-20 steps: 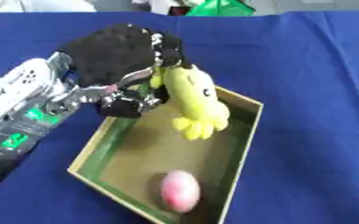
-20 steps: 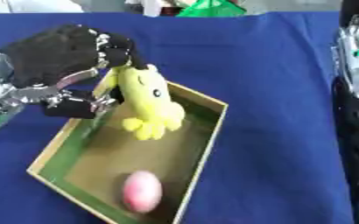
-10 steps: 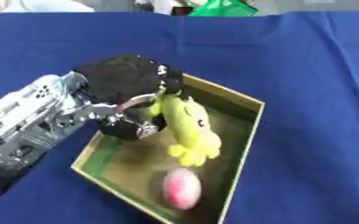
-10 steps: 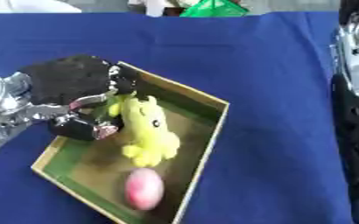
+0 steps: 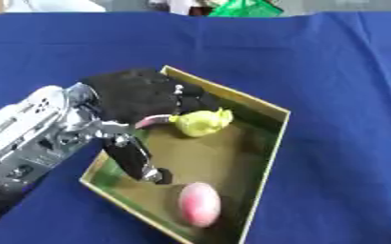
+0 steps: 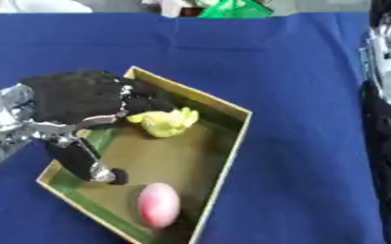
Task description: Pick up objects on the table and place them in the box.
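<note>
The left hand reached into the box from its left side, palm over the far-left wall. Its fingers were curled toward the yellow toy, which lay inside the box near the far-right wall, touching or just beside the fingertips; whether they held it or only rested against it could not be told. The thumb pointed down along the box floor, apart from the toy. A pink egg lay on the box floor toward the near corner, well apart from the toy and just beyond the thumb tip. The box sat askew on the blue surface. The right arm showed along the right edge in the right eye view; its hand could not be made out. Something green sat at the far edge of the surface.
</note>
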Controlling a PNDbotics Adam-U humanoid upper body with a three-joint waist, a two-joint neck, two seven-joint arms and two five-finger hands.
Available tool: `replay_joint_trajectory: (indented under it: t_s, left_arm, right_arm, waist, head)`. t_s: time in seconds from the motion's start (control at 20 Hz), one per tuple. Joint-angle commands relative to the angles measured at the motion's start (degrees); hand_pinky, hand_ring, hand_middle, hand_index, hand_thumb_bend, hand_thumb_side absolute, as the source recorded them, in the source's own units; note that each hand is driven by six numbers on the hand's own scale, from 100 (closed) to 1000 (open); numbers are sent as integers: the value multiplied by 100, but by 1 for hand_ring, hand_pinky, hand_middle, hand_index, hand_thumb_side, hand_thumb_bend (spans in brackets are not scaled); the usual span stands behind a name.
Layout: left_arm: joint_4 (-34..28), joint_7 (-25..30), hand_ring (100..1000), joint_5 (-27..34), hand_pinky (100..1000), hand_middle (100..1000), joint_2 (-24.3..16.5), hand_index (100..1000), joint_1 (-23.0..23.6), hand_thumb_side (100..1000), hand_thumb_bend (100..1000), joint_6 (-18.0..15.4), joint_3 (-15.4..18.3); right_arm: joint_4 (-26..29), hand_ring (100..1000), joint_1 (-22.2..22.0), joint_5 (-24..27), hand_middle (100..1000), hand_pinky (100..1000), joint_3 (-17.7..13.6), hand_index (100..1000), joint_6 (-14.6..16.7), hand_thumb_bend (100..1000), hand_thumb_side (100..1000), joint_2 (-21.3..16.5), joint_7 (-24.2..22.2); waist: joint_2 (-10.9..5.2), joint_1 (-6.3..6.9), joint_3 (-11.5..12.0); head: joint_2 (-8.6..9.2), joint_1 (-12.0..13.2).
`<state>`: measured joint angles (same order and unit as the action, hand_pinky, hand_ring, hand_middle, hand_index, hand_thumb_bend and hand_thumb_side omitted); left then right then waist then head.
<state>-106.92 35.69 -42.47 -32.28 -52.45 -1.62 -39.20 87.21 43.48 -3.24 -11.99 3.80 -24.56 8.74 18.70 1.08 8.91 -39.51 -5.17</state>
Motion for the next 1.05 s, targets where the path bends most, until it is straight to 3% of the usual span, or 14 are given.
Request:
replay_joint_trajectory:
  t_s: [0.05, 0.25, 0.3, 0.35, 0.4, 0.55, 0.8, 1.05]
  left_arm:
    - [-167, -34, 849, -57, 658, 879, -108, 985, -22, 173, 509, 43, 171]
    - [-408, -415, 824, 131, 623, 850, -154, 955, 36, 211, 330, 247, 364]
    - [-509, -586, 813, 201, 606, 839, -177, 930, 54, 267, 292, 307, 450]
    - [-610, -771, 813, 284, 606, 839, -209, 930, 79, 267, 292, 367, 529]
    - [-689, -994, 806, 377, 592, 827, -232, 897, 105, 362, 239, 422, 624]
    - [-758, -1826, 798, 709, 581, 820, -315, 876, 247, 436, 223, 446, 897]
    - [-767, -3261, 766, 1443, 539, 798, -442, 864, 838, 626, 294, 406, 1477]
    - [-768, -4947, 748, 2079, 528, 783, -252, 870, 1709, 714, 277, 493, 2368]
  right_arm:
    - [145, 915, 55, 58, 649, 737, -41, 834, -7, 746, 1000, -213, 22]
    - [159, 914, 40, 76, 650, 737, -46, 834, -5, 745, 1000, -235, 35]
    - [167, 914, 40, 73, 651, 738, -48, 834, -3, 745, 1000, -236, 40]
    - [174, 914, 42, 67, 651, 738, -48, 834, -1, 745, 1000, -236, 47]
    - [185, 914, 48, 60, 653, 738, -48, 834, 2, 744, 1000, -236, 55]
    - [233, 915, 79, 26, 655, 739, -40, 835, 23, 744, 1000, -229, 83]
    - [371, 914, 123, -64, 667, 742, -39, 838, 101, 746, 1000, -213, 178]
    - [527, 912, 147, -201, 674, 743, -53, 839, 196, 744, 1000, -189, 317]
  waist:
    - [-135, -4, 15]
    - [-143, -10, 51]
    - [-148, -12, 67]
    - [-151, -12, 79]
    - [-158, -14, 94]
    - [-171, -15, 124]
    - [-178, -25, 150]
    - [-170, -52, 194]
  head:
    - [-7, -12]
    - [-14, -29]
    - [-13, -35]
    - [-13, -39]
    - [-16, -45]
    - [-27, -67]
    - [-12, -130]
    - [-5, -226]
